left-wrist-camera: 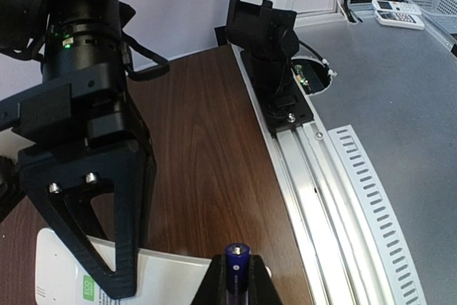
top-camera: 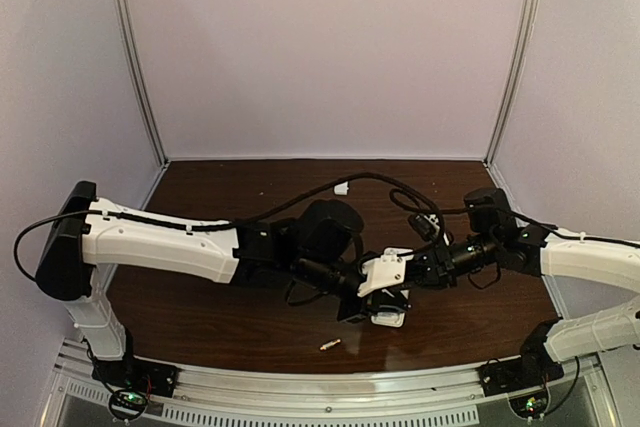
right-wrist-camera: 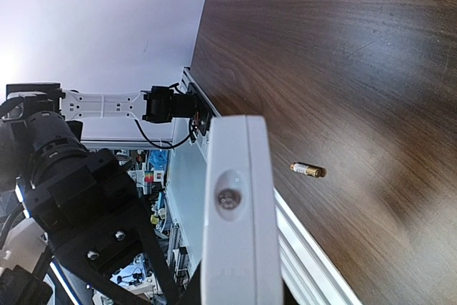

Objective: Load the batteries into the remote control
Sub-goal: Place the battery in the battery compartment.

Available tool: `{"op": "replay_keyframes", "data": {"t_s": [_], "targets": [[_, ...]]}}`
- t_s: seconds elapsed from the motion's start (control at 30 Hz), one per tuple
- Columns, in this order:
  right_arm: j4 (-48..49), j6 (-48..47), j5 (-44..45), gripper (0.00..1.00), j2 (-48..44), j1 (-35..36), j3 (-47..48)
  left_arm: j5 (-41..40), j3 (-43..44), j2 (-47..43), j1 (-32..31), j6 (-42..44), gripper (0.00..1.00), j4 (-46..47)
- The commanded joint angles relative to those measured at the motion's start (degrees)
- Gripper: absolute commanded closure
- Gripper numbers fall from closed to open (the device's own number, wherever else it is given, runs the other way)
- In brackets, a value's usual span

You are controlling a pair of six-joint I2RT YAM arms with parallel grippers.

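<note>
My right gripper [right-wrist-camera: 239,287] is shut on the white remote control [right-wrist-camera: 239,205] and holds it above the table, end-on to its camera. The remote also shows in the left wrist view [left-wrist-camera: 64,276], with a right finger [left-wrist-camera: 107,212] across it. My left gripper [left-wrist-camera: 238,269] is shut on a battery [left-wrist-camera: 238,256], whose dark blue end sticks out between the fingertips, just right of the remote's edge. In the top view both grippers meet at the table's middle front, left [top-camera: 357,309] and right [top-camera: 395,287], at the remote [top-camera: 390,319]. A second battery [top-camera: 330,345] [right-wrist-camera: 307,170] lies loose on the table.
The wooden table [top-camera: 250,317] ends in a metal rail [top-camera: 330,387] at the front, close to the loose battery. A small white piece [top-camera: 342,188] sits on the table at the back. The right arm's base [left-wrist-camera: 268,41] stands on the rail.
</note>
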Motion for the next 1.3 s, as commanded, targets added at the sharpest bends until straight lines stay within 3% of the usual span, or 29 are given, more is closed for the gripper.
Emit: {"op": "replay_keyframes", "data": {"t_s": [0.0, 0.87, 1.27], "targets": [[3.22, 0.94, -1.19, 1.00, -0.01, 0.68, 1.84, 1.11, 1.17, 0.83, 0.85, -0.13, 1.00, -0.48], [4.24, 0.87, -1.64, 1.00, 0.33, 0.74, 1.66, 1.78, -1.18, 1.88, 1.40, -0.81, 0.98, -2.23], [3.86, 0.67, -1.52, 1.00, 0.06, 0.74, 1.49, 0.65, -1.33, 2.09, 1.40, -0.94, 0.87, -2.76]]}}
